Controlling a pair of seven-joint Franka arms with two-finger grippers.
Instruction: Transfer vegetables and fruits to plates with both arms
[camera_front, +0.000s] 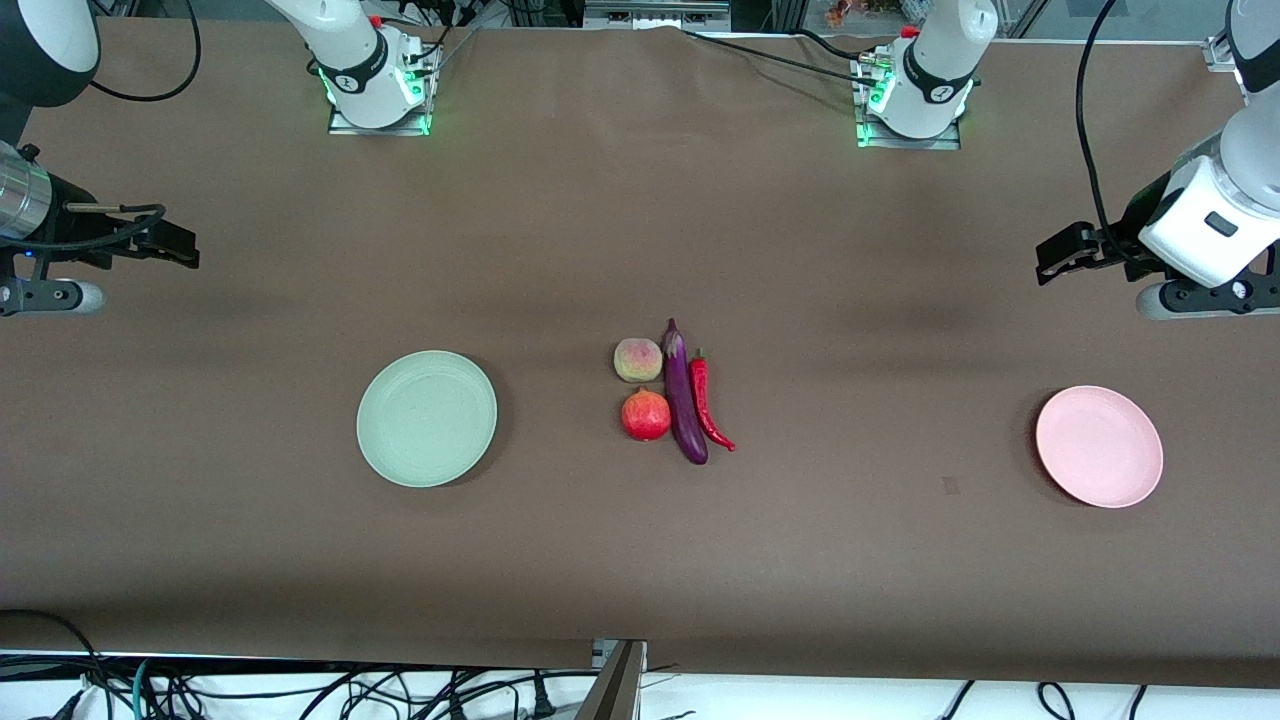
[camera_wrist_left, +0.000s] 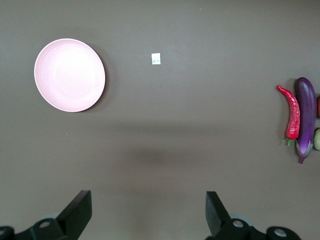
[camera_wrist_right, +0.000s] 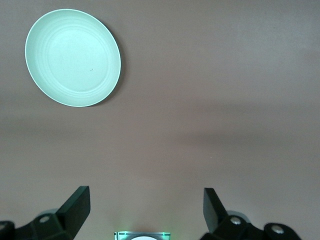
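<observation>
Eggplant sits mid-table in the front view, long and purple, stem end pointing toward the robots' bases. Chili pepper lies right alongside it, on the side toward the left arm's end; peach and pomegranate sit on its other side, peach farther from the camera, pomegranate nearer, both just beside the eggplant. Mint green plate is bare, toward the right arm's end of the table. Pink plate is bare too, toward the left arm's end, well apart from the veg & fruit. Left gripper hangs up over bare table near its end, w/ nothing in it. Right gripper does likewise at its own end, also w/ nothing.

Left wrist view now: left gripper fingers spread wide, nothing between them, brown table below. Pink plate in sight, plus the chili pepper and eggplant lying side by side at the picture's edge.

Right wrist view: right gripper also wide apart, empty, over bare table, w/ the mint green plate in sight.
</observation>
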